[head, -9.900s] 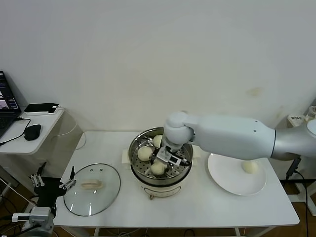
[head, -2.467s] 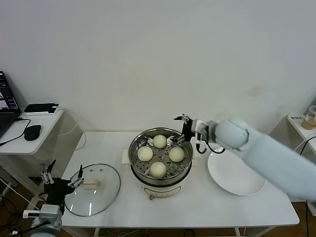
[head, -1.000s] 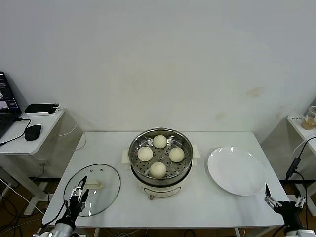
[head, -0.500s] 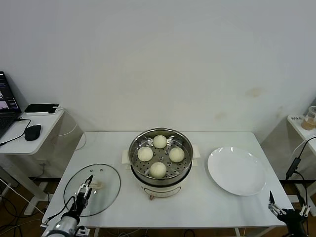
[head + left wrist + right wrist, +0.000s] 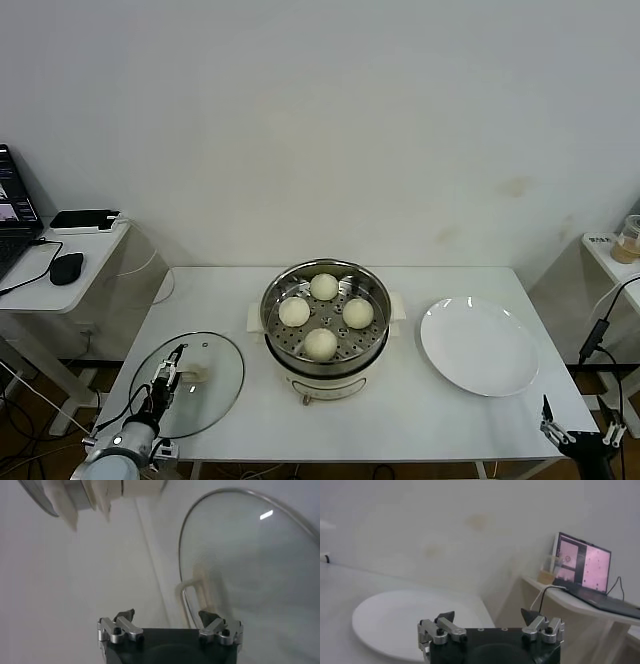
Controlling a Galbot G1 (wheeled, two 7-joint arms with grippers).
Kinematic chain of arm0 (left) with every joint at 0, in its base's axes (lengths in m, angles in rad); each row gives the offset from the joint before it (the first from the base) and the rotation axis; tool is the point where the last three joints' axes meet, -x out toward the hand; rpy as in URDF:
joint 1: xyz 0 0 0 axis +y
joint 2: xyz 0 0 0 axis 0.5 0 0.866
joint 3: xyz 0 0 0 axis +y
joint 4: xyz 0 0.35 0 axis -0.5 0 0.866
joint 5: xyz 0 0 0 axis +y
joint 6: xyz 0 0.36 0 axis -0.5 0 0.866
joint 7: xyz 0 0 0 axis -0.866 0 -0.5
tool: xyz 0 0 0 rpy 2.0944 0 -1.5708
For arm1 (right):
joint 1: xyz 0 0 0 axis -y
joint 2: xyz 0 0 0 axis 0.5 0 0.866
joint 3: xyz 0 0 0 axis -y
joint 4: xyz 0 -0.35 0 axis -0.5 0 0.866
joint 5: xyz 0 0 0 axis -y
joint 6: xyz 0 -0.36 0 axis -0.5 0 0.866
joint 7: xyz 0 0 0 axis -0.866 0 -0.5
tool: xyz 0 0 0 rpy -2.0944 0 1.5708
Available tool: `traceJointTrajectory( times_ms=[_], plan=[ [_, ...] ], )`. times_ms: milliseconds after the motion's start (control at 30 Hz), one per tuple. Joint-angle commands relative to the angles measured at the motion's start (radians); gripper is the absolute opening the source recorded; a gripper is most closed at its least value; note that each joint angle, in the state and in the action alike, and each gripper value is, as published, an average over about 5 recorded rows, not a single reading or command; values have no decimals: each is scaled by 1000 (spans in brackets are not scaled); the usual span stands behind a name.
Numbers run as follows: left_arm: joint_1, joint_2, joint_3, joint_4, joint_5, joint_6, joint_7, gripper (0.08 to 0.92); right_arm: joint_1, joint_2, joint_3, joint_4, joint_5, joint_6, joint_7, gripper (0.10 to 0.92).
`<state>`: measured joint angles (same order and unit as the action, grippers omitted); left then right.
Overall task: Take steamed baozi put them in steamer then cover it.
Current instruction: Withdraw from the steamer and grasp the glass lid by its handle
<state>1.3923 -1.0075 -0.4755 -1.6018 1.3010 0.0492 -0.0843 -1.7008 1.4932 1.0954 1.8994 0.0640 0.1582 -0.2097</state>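
Left gripper (image 5: pixel 166 377) open, over the near edge of the cover (image 5: pixel 205 398), just short of its handle (image 5: pixel 196 587). Cover lies flat on the table (image 5: pixel 400 420), left of the steamer (image 5: pixel 325 325). Four steamed baozi (image 5: pixel 320 343) sit in the steamer. Right gripper (image 5: pixel 578 432) open, low past the table's edge, beyond the plate (image 5: pixel 478 347) right of the steamer.

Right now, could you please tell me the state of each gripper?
Left gripper: open, holding nothing, above the cover.
Right gripper: open, holding nothing, near the table's corner.
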Motion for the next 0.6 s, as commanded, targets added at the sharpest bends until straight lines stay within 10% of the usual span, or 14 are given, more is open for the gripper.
traceJointTrajectory(
  times_ms=[33, 600],
  plan=[
    [-93, -1, 16, 67, -1, 2, 4, 823, -4, 3, 0, -1, -6, 3, 1, 823],
    [-135, -27, 39, 132, -46, 3, 1, 740, -1, 4, -9, -10, -19, 4, -1, 823]
  ],
)
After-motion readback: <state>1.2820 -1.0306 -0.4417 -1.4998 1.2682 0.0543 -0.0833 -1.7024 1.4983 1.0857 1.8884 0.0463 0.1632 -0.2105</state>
